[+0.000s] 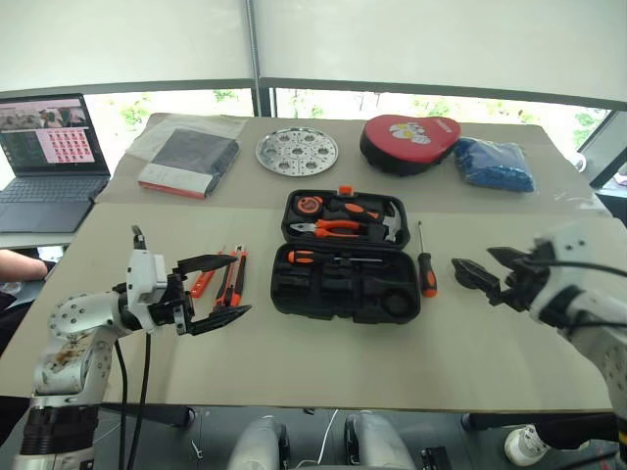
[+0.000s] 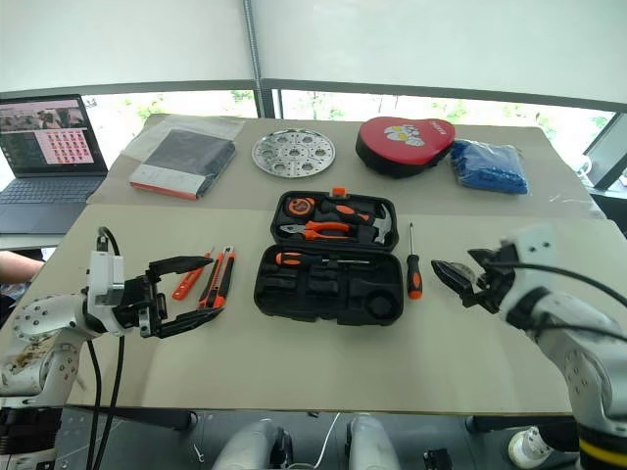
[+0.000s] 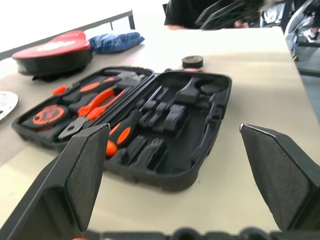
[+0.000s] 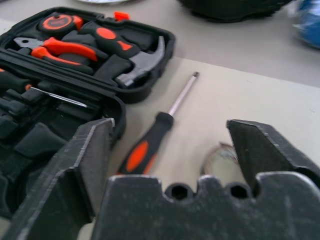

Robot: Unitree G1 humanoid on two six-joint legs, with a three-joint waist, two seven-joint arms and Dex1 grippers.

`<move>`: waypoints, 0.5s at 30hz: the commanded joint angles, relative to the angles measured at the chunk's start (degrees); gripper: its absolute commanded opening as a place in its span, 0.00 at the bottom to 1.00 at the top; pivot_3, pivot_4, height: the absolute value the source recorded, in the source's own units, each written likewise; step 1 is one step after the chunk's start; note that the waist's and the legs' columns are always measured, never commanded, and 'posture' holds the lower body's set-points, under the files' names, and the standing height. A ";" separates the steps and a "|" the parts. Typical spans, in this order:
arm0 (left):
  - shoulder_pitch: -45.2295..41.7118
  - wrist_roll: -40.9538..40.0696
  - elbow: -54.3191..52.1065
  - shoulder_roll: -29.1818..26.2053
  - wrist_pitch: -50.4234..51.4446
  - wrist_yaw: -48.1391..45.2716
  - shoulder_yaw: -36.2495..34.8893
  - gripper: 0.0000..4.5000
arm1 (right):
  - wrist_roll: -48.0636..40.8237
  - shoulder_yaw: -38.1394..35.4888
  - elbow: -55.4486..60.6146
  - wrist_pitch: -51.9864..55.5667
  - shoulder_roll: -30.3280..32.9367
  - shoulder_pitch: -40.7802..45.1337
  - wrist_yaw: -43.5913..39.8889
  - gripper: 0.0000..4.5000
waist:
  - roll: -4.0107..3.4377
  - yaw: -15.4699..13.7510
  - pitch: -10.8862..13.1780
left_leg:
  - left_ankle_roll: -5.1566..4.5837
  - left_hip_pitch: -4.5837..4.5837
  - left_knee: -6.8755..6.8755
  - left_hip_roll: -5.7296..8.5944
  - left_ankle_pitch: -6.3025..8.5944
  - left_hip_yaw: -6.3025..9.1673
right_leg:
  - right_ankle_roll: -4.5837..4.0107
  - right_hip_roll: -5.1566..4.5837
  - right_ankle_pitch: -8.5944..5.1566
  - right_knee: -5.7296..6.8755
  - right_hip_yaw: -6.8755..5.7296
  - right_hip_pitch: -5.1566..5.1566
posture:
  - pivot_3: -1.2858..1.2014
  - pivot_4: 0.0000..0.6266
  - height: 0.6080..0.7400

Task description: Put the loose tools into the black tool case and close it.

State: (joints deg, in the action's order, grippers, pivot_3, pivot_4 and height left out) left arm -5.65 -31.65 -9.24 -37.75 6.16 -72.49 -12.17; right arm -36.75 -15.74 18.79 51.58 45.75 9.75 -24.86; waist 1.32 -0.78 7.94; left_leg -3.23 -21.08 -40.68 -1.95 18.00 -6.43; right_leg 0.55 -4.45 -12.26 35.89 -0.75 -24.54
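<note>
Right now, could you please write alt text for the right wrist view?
The open right gripper points at a loose screwdriver lying on the table beside the open black tool case, whose lid holds pliers, a hammer and a tape measure.

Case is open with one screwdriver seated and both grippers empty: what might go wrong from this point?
1. The right gripper sits near the loose screwdriver, which lies flat on the table; its thin shaft could roll or skid from a pinch.
2. The utility knife and tester screwdriver lie side by side; the left gripper may catch both.
3. The tape roll beyond the tool case could be overlooked.
</note>
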 commanded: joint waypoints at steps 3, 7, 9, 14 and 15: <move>-1.09 -1.65 -3.94 -0.27 1.69 2.48 0.59 1.00 | 4.95 7.86 -9.15 5.82 0.86 10.88 0.66 0.54 | 0.00 0.21 0.00 | 0.09 -0.18 -0.01 0.05 -0.06 -0.04 | 0.02 0.00 0.01 -0.02 0.06 -0.19 | 0.52 0.24 1.00; -0.29 -1.87 -5.63 -0.35 2.32 3.39 0.59 1.00 | 6.64 11.44 -11.86 8.04 0.57 14.64 -0.78 0.54 | 0.00 0.37 0.00 | 0.09 -0.40 -0.01 0.07 -0.06 -0.08 | 0.06 -0.01 0.01 -0.11 0.07 -0.38 | 0.52 0.24 1.00; 0.51 -1.96 -6.52 -0.30 2.55 3.90 0.44 1.00 | 7.08 12.99 -11.95 9.32 -0.19 15.60 -1.29 0.54 | 0.00 0.40 0.00 | 0.10 -0.53 -0.01 0.06 -0.07 -0.08 | 0.08 -0.01 0.00 -0.11 0.07 -0.49 | 0.52 0.24 1.00; 0.87 -2.54 -7.53 -0.11 2.71 4.91 0.40 1.00 | 7.37 13.42 -13.54 12.03 -4.01 16.51 -0.14 0.54 | 0.00 0.37 0.00 | 0.12 -0.66 -0.05 0.04 -0.08 -0.06 | 0.12 -0.01 0.03 -0.09 0.02 -0.58 | 0.52 0.24 1.00; 0.86 -2.69 -7.60 -0.15 2.73 4.94 0.47 1.00 | 7.67 13.48 -13.84 12.37 -4.48 16.64 0.02 0.54 | 0.00 0.40 0.00 | 0.12 -0.66 -0.06 0.04 -0.08 -0.07 | 0.15 -0.01 0.05 -0.09 0.03 -0.58 | 0.52 0.24 1.00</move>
State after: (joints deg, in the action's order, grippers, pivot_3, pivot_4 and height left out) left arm -4.52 -33.02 -14.90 -37.74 8.91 -68.00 -11.08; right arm -29.49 -1.09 5.13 62.93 41.37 25.79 -25.28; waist 1.32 -0.38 7.94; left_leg -3.12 -21.74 -40.74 -1.90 17.92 -6.50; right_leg 0.72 -4.46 -12.20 35.81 -0.71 -25.11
